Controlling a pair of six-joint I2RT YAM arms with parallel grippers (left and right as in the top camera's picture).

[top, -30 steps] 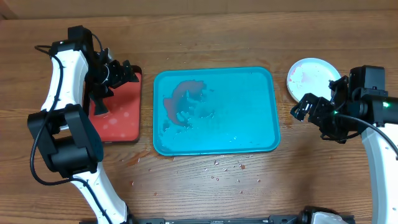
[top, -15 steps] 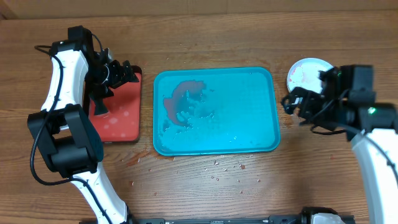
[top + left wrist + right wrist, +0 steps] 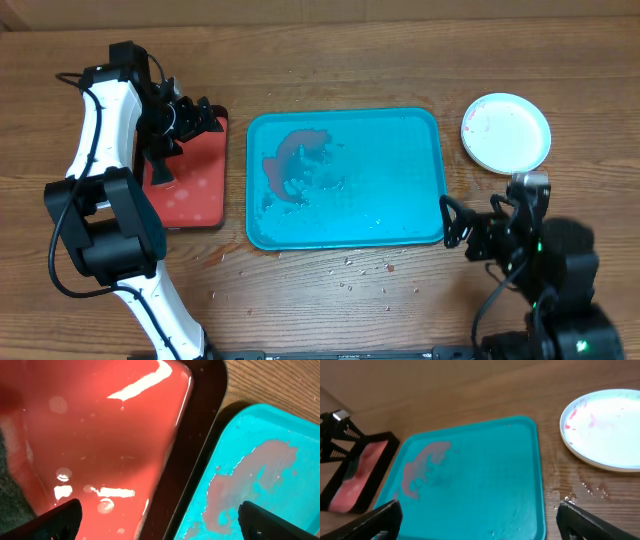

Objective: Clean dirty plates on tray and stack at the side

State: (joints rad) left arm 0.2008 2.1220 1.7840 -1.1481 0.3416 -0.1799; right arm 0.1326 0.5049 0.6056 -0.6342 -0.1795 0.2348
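The turquoise tray lies mid-table, bare except for a red sauce smear at its left end; it also shows in the right wrist view and the left wrist view. A stack of plates sits on the table to the right of the tray's far corner, its white top plate faintly smeared red. The rim colours of the plates below are hard to tell. My right gripper is open and empty above the tray's right front corner. My left gripper is open and empty above the right part of the red tray.
A smaller red tray with a dark rim lies left of the turquoise tray, wet and shiny in the left wrist view. Crumbs are scattered on the wood in front of the turquoise tray. Water drops lie near the plates.
My right arm has pulled back from beside the plates toward the table's front, to the tray's right front corner. The plates now show fully. The left arm has not moved.
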